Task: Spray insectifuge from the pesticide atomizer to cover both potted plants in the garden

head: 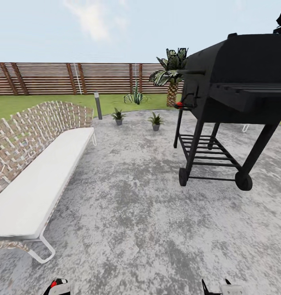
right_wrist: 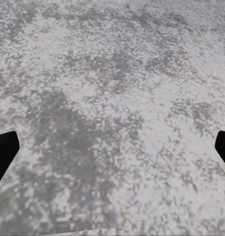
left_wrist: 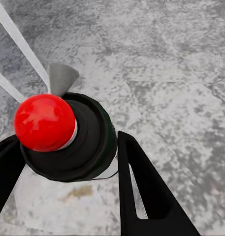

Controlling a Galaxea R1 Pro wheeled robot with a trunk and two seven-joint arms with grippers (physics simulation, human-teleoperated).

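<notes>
Two black fingers of the left gripper (left_wrist: 68, 162) squeeze the pesticide atomizer (left_wrist: 68, 142), down low at the left. It looks small, light and hard, maybe a bit slippery, so the round body under the red tip is the best place to hold it. Further along, the potted plants (head: 118, 116) (head: 156, 121) sit far off across the grey patio (head: 132, 205). The right gripper (right_wrist: 112, 147) is spread wide with nothing in it.

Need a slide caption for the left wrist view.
Left tool gripping the red-tipped spray bottle above the grey stone patio.
</notes>
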